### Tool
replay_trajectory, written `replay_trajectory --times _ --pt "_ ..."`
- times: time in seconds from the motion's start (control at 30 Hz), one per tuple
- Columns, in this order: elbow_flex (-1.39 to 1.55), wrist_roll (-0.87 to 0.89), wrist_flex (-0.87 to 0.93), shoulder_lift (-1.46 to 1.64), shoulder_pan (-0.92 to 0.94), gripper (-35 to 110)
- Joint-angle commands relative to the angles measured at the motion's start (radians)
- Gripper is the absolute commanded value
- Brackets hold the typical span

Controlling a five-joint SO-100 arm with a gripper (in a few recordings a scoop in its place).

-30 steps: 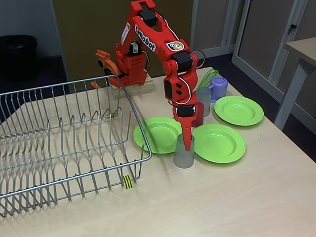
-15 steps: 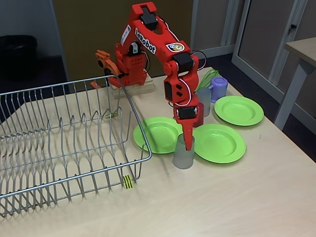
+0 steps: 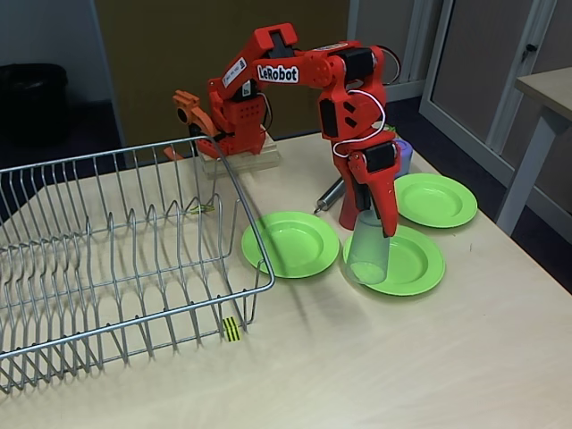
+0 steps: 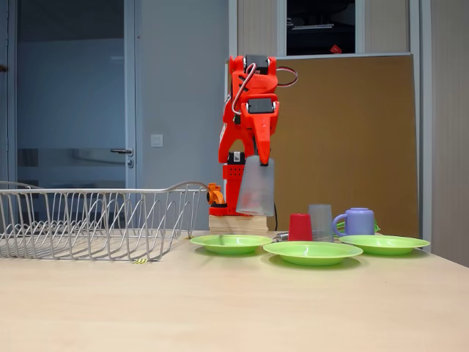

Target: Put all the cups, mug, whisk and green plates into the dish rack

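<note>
On table: 3 green plates, 1 red cup (pincer grips grey cup).

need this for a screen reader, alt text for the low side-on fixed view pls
A red robot arm's gripper holds a translucent grey cup in the air above three green plates, beside an empty wire dish rack. A red cup, another grey cup and a purple mug stand behind the plates.
</note>
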Motion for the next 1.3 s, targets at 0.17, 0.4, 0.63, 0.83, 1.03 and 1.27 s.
replay_trajectory --times 0.17,0.4,0.63,0.83,1.03,1.27 --pt "0.066 -0.129 0.052 0.275 0.066 0" --pt "0.298 -0.216 0.023 0.526 0.227 0" --pt "0.295 -0.348 0.061 0.551 0.460 0" --pt "0.187 -0.499 0.086 0.396 0.684 0" --pt "0.031 -0.578 0.077 0.175 0.805 0" --pt "-0.005 -0.653 -0.003 -0.005 0.897 0"
